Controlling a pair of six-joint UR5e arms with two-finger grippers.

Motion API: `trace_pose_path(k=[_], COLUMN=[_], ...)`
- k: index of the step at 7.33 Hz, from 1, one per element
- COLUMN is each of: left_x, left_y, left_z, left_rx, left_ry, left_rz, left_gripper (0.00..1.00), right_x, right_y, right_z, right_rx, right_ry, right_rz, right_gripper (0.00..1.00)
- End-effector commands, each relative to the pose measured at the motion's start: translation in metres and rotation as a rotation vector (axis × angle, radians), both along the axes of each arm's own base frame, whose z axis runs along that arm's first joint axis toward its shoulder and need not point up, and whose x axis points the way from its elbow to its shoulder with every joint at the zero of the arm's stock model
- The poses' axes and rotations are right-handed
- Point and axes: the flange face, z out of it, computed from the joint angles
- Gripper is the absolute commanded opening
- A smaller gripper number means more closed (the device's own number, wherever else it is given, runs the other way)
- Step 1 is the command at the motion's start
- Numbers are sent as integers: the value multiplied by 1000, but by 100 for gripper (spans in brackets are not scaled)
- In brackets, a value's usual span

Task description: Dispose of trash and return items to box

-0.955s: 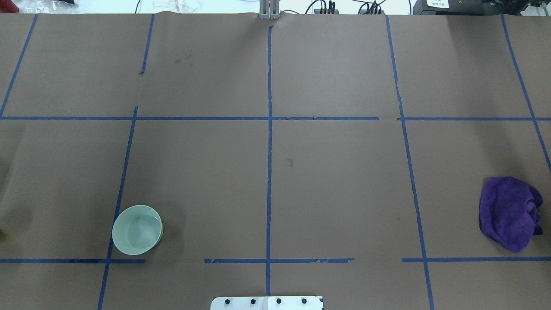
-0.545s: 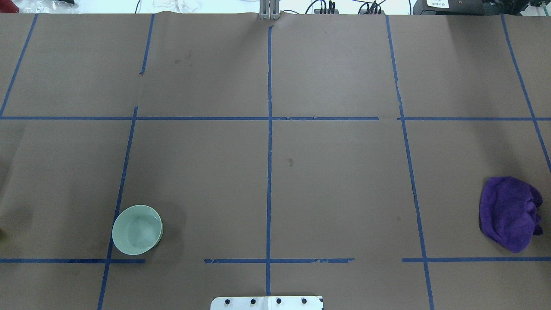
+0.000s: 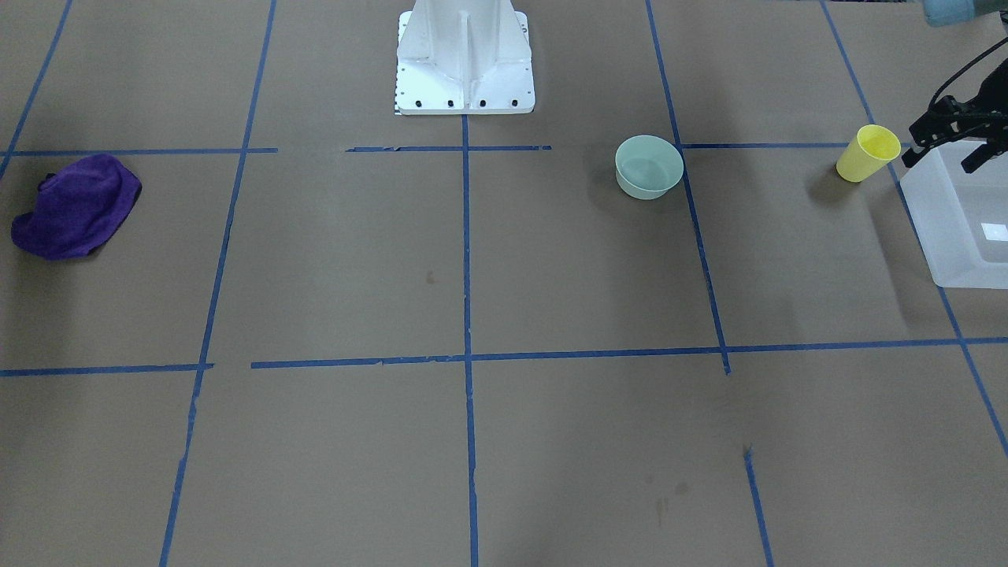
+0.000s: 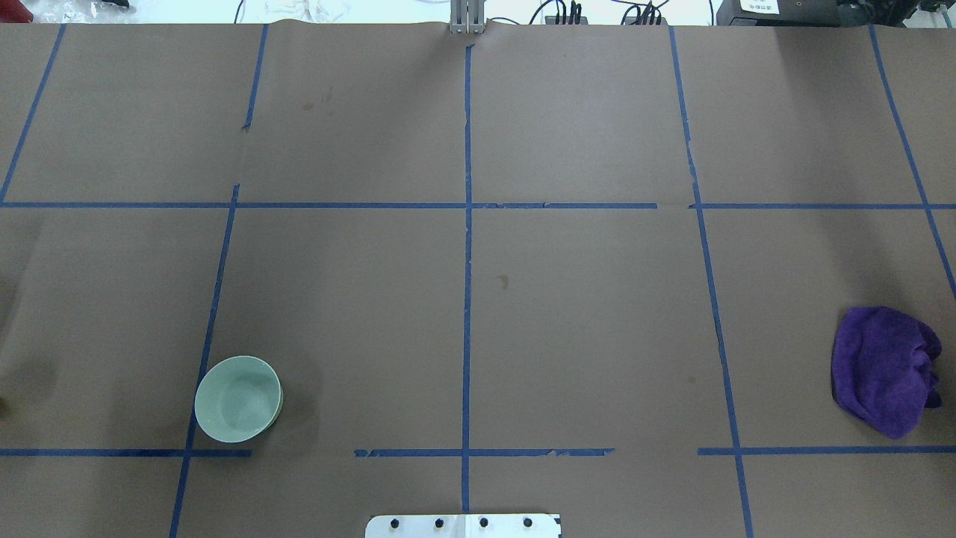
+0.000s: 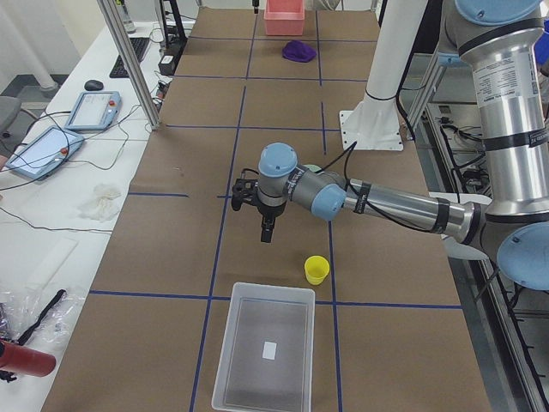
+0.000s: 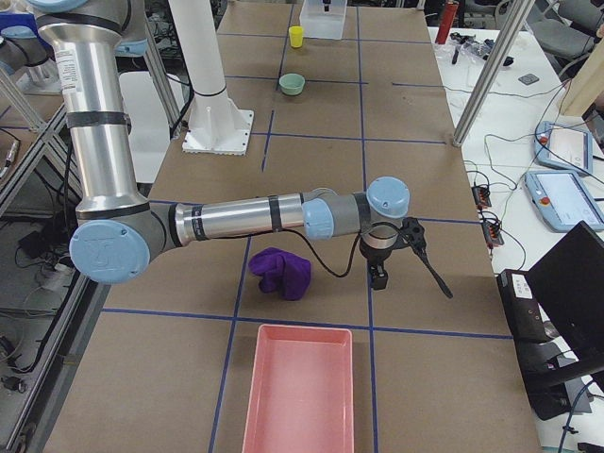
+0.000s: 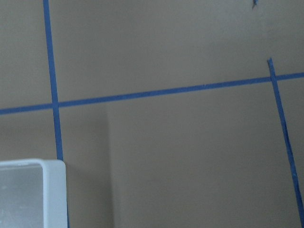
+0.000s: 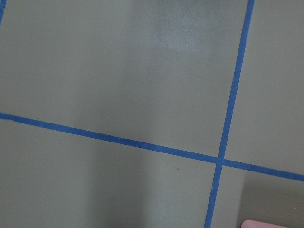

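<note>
Brown-papered table [image 3: 551, 260] holds yellow cup [image 3: 867, 153] beside translucent box [image 3: 970, 277].

Light falls evenly from above on my worktop [image 4: 597, 336], soft and fairly bright, with no hard glare. Shadows are faint and blurred at their edges. The yellow cup [image 3: 868, 153] throws one toward the front-facing view's left, and the green bowl [image 4: 238, 398] has a dim one on its right in the overhead view. Past the worktop's far edge the overhead picture burns out white. My left wrist view is soft, with a broad shadow beside the box [image 7: 53, 194]. My right wrist view shows a pale sheen near its top.
</note>
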Motion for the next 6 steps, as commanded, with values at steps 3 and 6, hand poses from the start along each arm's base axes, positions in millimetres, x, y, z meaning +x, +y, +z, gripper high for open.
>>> trace_pose_path(k=[3, 6], left_x=[20, 45], left_y=[88, 102], left_z=[49, 66], left_rx=[-122, -179], left_ry=[18, 15], left_rz=[-113, -161], left_gripper=[100, 100], right_x=[-18, -22], right_y=[0, 0], right_z=[-2, -2], right_rx=[11, 12], right_ry=[-1, 1], right_rz=[-32, -41], right_gripper=[100, 100])
